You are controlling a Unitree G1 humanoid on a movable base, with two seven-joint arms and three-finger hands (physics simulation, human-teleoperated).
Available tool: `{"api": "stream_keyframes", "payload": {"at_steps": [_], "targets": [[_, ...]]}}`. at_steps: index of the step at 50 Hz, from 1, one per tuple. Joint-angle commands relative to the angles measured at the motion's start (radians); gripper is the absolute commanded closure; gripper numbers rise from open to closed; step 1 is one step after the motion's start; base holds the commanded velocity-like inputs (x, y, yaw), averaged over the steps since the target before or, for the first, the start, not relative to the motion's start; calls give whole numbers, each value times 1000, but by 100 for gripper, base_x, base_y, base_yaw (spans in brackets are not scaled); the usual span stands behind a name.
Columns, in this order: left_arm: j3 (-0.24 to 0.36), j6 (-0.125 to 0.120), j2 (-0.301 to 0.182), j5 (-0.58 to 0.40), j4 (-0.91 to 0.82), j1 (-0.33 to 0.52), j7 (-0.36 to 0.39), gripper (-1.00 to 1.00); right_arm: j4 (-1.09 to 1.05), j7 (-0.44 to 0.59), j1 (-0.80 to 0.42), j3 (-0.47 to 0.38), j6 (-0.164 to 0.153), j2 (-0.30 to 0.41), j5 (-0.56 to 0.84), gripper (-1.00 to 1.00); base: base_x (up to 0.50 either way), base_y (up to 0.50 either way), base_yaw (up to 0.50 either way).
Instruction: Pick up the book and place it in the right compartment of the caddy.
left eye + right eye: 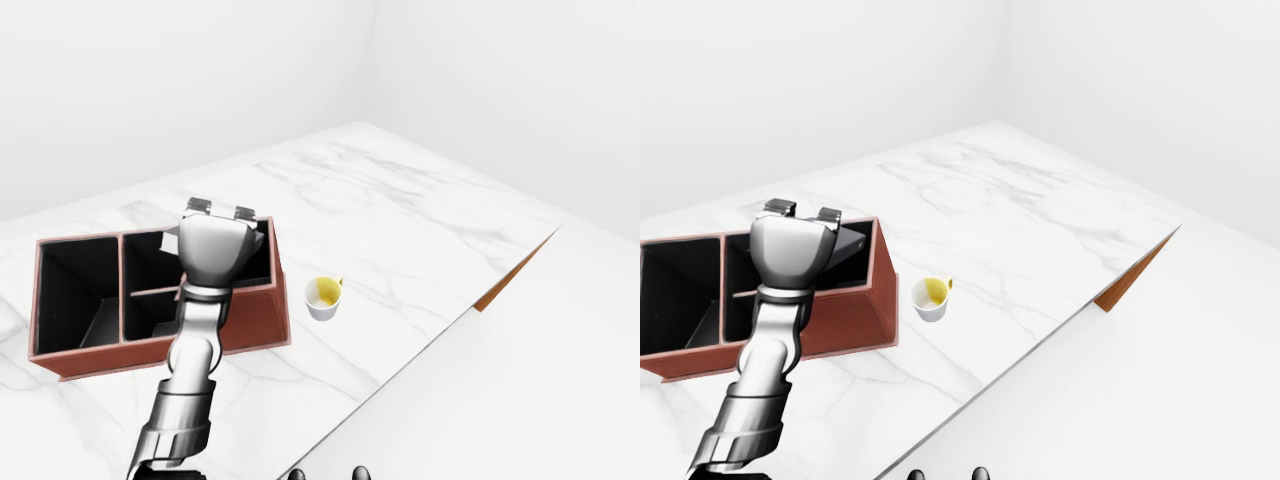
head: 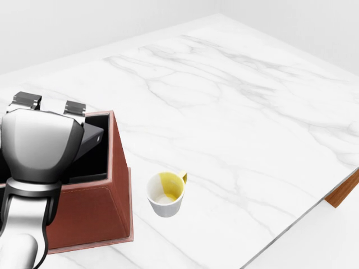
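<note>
The left hand point(image 2: 39, 143) hung over the caddy point(image 1: 255, 310), fingers point(image 2: 74, 108) closed on the dark book point(image 2: 90, 136) tilted inside; a cup point(image 2: 165, 194) stood right of it.

We saw bright, even, diffuse light across all three renders, with no single visible source. The marble table point(image 2: 235, 112) was nearly washed out against the pale walls. Shadows stayed faint: a soft one lay beneath the cup point(image 2: 166, 194), while the caddy point(image 1: 255, 320) interior fell into deep black. The left hand point(image 2: 39, 143) carried smooth grey gradients with soft highlights. Everything was sharp, with no blur or edge distortion.
</note>
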State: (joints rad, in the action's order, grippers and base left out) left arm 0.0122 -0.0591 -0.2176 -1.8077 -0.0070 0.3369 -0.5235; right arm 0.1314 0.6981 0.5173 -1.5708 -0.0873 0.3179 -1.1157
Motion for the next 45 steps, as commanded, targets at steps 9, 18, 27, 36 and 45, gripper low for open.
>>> {"api": "stream_keyframes", "payload": {"at_steps": [9,18,27,36,45], "targets": [[-5,5,-13,-27,47,26,0,100,1,0,0,0,0,-2,5,-100,0,0,0],[-12,13,-15,-37,81,32,0,100,2,0,-1,0,0,-1,7,-100,0,0,0],[-16,4,-17,-51,108,33,0,100,4,0,-2,0,0,-2,9,-100,0,0,0],[-26,17,-17,-62,130,33,0,100,1,0,0,0,0,-1,8,-100,0,0,0],[-28,6,-20,-77,174,49,0,100,1,0,-2,0,0,-1,9,-100,0,0,0]]}}
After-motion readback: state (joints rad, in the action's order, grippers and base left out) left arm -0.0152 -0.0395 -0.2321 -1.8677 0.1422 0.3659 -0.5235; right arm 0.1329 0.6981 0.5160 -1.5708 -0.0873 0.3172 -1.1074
